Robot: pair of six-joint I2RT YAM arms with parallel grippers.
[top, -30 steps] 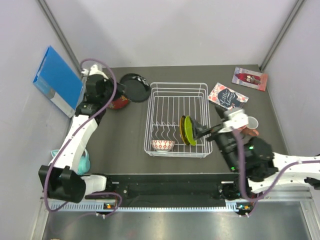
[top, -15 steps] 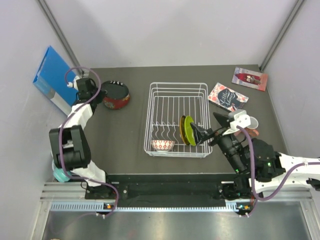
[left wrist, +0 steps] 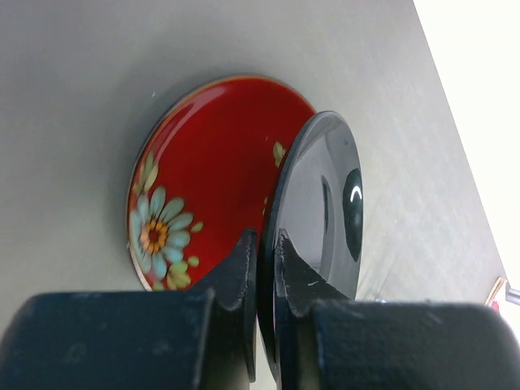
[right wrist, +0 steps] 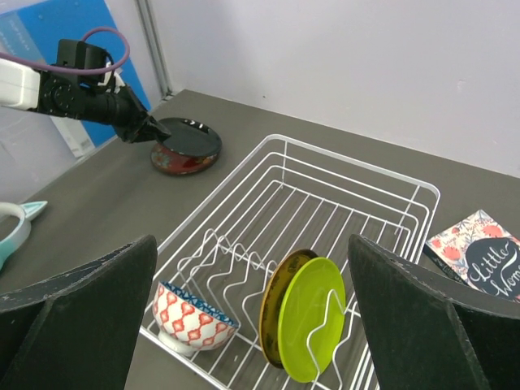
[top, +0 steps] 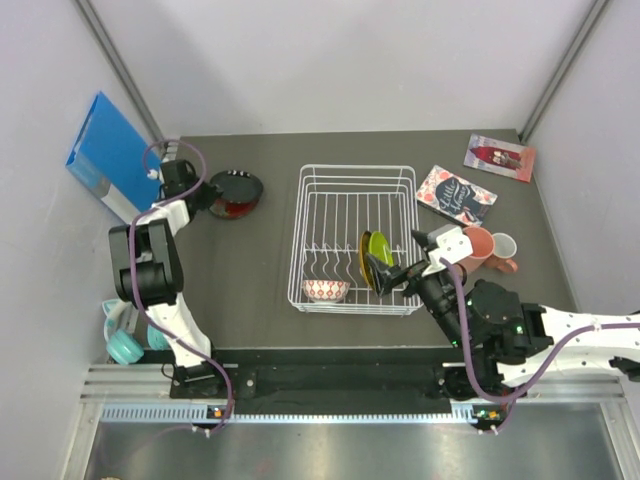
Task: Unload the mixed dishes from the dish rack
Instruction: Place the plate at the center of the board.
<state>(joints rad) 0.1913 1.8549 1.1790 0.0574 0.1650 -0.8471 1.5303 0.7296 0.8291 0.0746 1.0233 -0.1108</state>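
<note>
Top view: the left gripper point(top: 206, 191), left of the white wire dish rack point(top: 358, 167), pinches a glossy black round plate point(top: 238, 184) above a red floral plate point(top: 232, 209). The right gripper point(top: 385, 272), jaws spread, is at the rack's right wall.

Left wrist view: both fingers point(left wrist: 244, 268) clamp the black plate's rim.

Right wrist view: a lime-green plate point(right wrist: 309, 317), an amber plate point(right wrist: 275, 296) and a small patterned bowl point(right wrist: 191, 318) are inside the rack.

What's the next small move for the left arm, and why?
Probably lower the black plate flat onto the red plate before letting go. The left hand is shut on the black plate's rim and holds it right over the red plate, which lies on the table.
</note>
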